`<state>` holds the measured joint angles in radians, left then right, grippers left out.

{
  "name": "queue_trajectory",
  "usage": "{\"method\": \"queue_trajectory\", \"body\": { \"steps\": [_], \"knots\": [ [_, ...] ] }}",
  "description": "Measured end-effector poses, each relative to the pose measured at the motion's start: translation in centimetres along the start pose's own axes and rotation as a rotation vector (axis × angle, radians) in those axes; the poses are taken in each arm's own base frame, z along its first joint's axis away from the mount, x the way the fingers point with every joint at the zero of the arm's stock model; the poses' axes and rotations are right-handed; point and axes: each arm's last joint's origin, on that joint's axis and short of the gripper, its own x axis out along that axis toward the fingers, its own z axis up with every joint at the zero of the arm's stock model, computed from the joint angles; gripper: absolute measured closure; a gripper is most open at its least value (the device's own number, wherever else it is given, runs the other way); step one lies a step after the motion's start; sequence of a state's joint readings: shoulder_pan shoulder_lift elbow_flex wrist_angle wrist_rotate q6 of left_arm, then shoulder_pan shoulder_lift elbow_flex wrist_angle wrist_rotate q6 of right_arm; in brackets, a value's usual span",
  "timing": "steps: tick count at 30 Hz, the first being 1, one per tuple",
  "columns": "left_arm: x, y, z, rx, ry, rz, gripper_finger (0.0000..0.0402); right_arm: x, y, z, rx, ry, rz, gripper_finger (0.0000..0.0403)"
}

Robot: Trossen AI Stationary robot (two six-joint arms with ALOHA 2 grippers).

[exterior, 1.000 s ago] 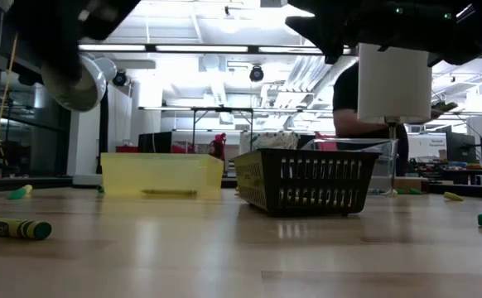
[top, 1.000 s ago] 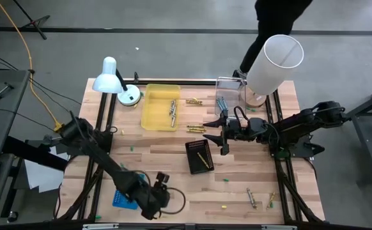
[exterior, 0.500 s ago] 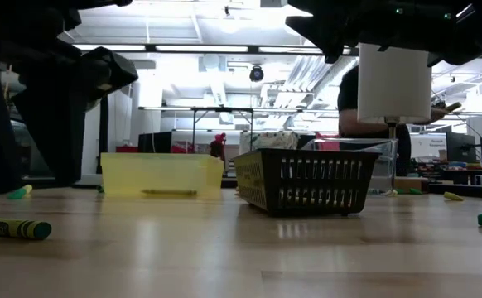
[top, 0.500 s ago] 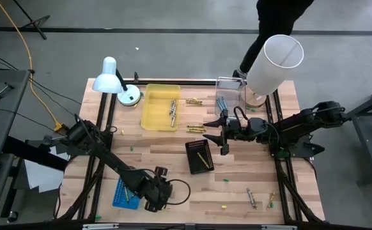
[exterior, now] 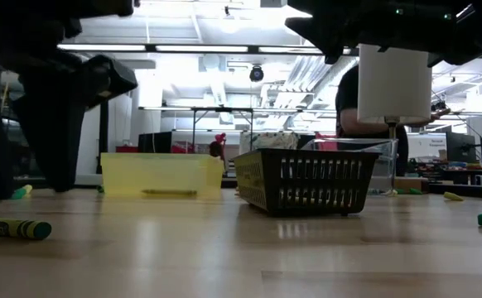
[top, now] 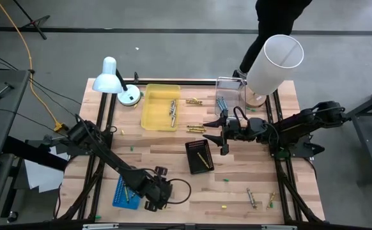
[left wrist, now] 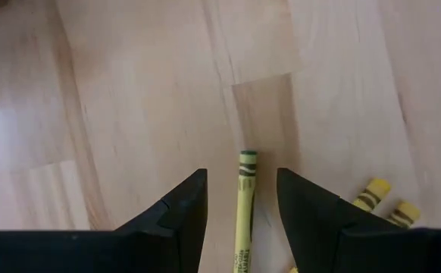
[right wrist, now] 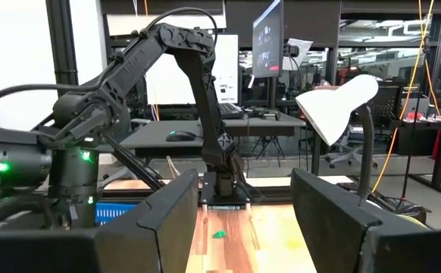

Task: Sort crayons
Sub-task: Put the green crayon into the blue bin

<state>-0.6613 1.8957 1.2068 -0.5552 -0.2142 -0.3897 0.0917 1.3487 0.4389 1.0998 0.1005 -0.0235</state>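
Note:
In the left wrist view a yellow crayon (left wrist: 245, 216) with a green-banded end lies flat on the wooden table. The open fingers of my left gripper (left wrist: 239, 182) stand on either side of it and lie along it, without touching. Two more yellow crayon ends (left wrist: 387, 203) lie beside it. From above, my left gripper (top: 155, 199) is near the table's front edge, right of the blue tray (top: 125, 191). My right gripper (top: 223, 135) hangs open and level over the table's middle, beside the black basket (top: 200, 156). Other crayons lie at the far middle (top: 194, 101) and front right (top: 253, 198).
A yellow tray (top: 160, 107) with crayons and a clear tray (top: 229, 96) stand at the back. A white desk lamp (top: 112, 80) is at the back left, a white cylinder (top: 272, 64) at the back right. A green crayon (exterior: 13, 228) lies close to the low camera.
My left gripper has sunk toward the table and shifted a little toward the table's back edge, rolling slightly and uncovering more of the blue tray. Its fingers have stayed open.

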Motion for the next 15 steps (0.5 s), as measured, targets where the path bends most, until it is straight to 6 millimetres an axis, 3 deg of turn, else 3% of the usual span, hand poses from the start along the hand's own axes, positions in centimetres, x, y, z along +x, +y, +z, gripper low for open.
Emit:
{"method": "queue_trajectory", "body": {
  "steps": [11,15],
  "knots": [
    [2.3,-0.2,-0.7,0.069,0.096,-0.026,0.0258,0.0,0.0,-0.2,-0.002,0.017,0.0,0.0199],
    [2.2,0.1,-0.6,0.062,0.097,-0.024,0.0293,0.0,0.0,-0.2,-0.002,0.019,0.0,0.0199]
  ]
}}
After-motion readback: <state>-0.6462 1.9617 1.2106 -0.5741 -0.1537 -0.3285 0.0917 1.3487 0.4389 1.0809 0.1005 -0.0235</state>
